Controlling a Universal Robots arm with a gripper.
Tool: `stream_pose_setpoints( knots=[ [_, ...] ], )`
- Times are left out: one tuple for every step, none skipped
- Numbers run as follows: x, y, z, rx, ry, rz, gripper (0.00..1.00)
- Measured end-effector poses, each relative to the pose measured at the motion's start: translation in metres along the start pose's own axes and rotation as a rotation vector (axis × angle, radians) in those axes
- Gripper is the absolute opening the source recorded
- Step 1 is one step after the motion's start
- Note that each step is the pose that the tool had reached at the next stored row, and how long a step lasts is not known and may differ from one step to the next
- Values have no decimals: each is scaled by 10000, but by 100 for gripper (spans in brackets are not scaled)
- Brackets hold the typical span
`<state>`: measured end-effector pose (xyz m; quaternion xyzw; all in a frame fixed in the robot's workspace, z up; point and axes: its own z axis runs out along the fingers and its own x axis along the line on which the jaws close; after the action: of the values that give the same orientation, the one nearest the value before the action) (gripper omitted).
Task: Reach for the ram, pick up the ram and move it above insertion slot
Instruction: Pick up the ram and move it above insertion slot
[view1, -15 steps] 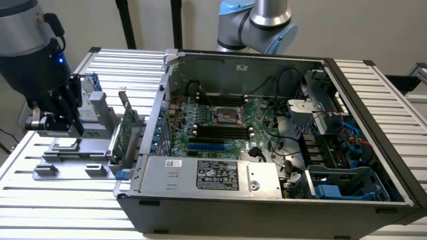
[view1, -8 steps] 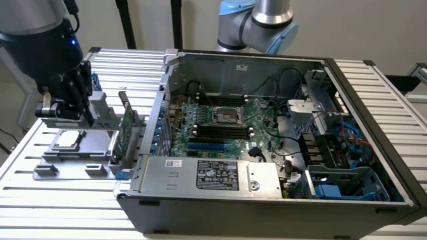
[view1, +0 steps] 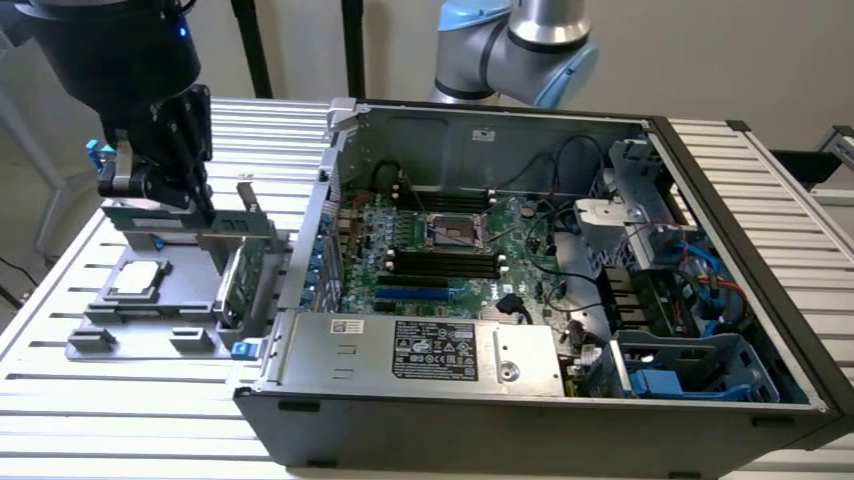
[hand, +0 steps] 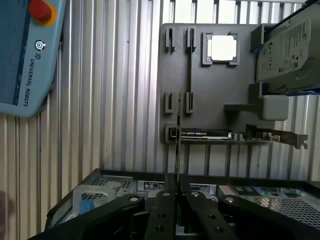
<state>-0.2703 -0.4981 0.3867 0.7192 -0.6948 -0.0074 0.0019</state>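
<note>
The gripper clenches the ram edge-on between its jaws, apparently lifted just above the gray tray.

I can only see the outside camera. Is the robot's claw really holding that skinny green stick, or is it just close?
Observer: Holding it. In the wrist view the gripper is shut on the thin green ram stick, seen edge-on.
Operator: Is its groove empty?
Observer: The long groove in the grey plastic holder looks empty.
Operator: Anything else?
Observer: A blue-grey control tablet with a red button lies on the slatted metal table.
</note>
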Motion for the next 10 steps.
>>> stream_pose_setpoints(
  knots=[
    [0,-31,-13,-1,-17,0,14],
    [0,-65,-20,-2,-44,0,14],
    [0,-106,-24,0,-69,-1,14],
    [-1,-146,-27,1,-93,-2,14],
    [-1,-187,-29,2,-118,-2,14],
    [-1,-230,-31,3,-145,-2,14],
    [-1,-273,-32,4,-174,-2,14],
    [0,-317,-33,5,-200,-3,14],
    [0,-364,-35,6,-229,-3,14],
    [1,-409,-36,6,-255,-3,14]
  ],
)
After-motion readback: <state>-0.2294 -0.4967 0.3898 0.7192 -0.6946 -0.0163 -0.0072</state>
